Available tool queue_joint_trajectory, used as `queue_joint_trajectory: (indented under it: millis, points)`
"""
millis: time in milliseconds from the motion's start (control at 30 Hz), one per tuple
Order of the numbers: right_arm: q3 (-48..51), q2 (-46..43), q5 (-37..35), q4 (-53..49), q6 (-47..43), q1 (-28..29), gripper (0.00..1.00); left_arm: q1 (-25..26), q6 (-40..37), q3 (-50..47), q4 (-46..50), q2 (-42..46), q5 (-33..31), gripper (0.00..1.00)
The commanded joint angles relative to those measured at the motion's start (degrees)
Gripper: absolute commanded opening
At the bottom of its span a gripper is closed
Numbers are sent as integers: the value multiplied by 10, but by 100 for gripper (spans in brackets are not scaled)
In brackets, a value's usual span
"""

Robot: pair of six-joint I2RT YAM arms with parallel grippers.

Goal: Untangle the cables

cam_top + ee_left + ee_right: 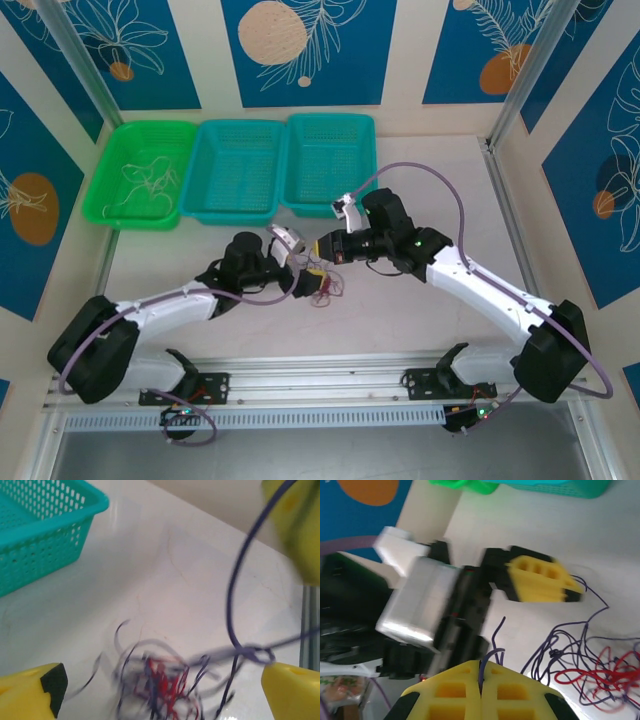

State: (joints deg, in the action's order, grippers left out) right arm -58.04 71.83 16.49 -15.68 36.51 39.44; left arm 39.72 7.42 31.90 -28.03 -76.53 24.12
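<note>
Red and dark cables (322,287) lie heaped in the middle of the worktop (400,325), between the two arms. The left gripper (161,692) hangs released right over the heap, its fingers spread either side of it, so it is nearer. The right gripper (481,674) is clenched on one dark strand (231,590). That strand climbs right and far from a knot (260,655) beside the left gripper's right finger, and a pull would likely follow that line.
</note>
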Motion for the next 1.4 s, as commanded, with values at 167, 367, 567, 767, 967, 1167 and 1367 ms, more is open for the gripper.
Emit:
queue_joint_trajectory:
  millis: [167, 367, 567, 767, 967, 1167, 1367]
  points:
    - [-9, -79, 0, 38, 61, -26, 0, 23, 22, 52, 27, -92, -105, 66]
    - [21, -172, 3, 68, 173, -187, 0, 17, 98, -6, 98, -81, -281, 27]
    - [35, -209, 4, 48, 207, -286, 0, -8, 150, -68, 125, -53, -333, 26]
    - [57, -193, 60, 82, 224, -294, 0, -18, 89, -80, 96, 46, -235, 60]
    - [21, -152, 68, 83, 167, -212, 0, -15, -1, -23, 49, 177, -63, 91]
    - [-15, -118, 39, 95, 145, -135, 0, -3, -20, 91, 30, 69, 5, 92]
    - [-50, -125, 22, 98, 154, -131, 0, 33, -12, 135, -42, -106, 0, 83]
